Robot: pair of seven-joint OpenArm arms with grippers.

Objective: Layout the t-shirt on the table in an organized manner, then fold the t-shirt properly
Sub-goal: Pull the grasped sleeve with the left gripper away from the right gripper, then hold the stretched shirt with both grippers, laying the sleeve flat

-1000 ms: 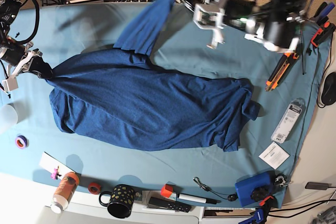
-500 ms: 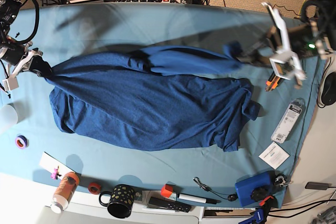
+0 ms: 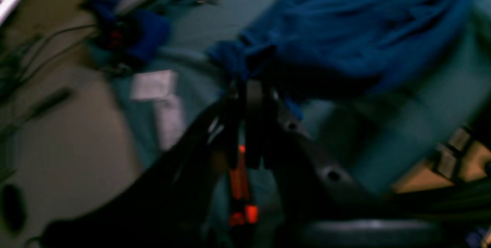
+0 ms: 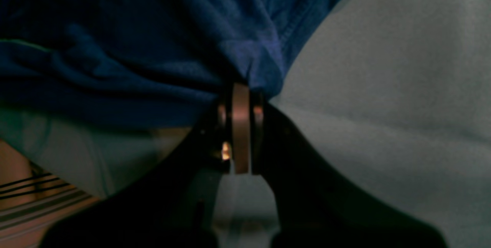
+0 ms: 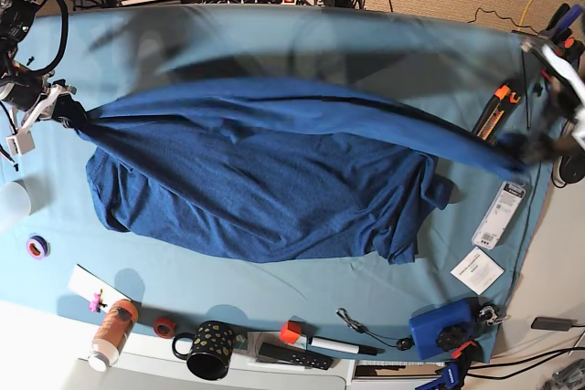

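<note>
Your t-shirt (image 5: 265, 180) lies across the middle of the table (image 5: 274, 43), its bulk resting on the teal cover while one edge is stretched taut in a long band from one side to the other. Your right gripper (image 4: 241, 86), at the base view's left, has its jaws pressed together on a bunched corner of fabric. Your left gripper (image 3: 251, 83), at the far end, is likewise clamped on a fold of the shirt, though that view is blurred. Along the near rim you have a spotted mug (image 5: 208, 349), a marker (image 5: 338, 346) and a blue box (image 5: 441, 328).
</note>
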